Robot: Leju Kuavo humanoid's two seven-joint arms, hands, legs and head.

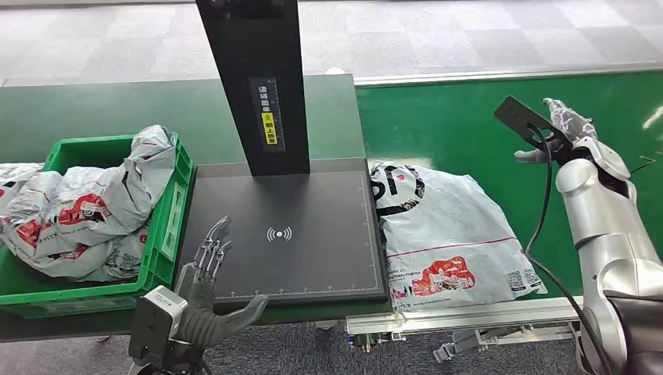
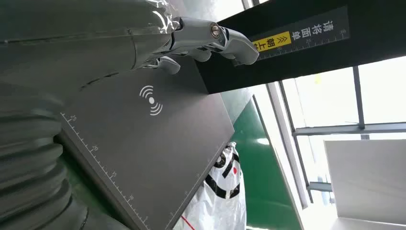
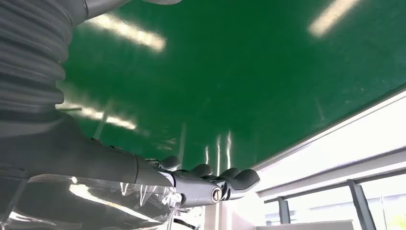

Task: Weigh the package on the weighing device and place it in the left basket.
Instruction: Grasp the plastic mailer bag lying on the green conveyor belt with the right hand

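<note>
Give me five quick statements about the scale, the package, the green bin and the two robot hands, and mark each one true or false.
1. The package lies on the scale plate. False: it lies on the green belt, against the plate's right edge.
2. The green bin left of the scale already holds packages. True.
3. The left hand holds the package. False: it is open at the plate's near left corner, holding nothing.
4. The right hand is raised over the belt, away from the package. True.
5. The scale plate has nothing lying on it. True.
</note>
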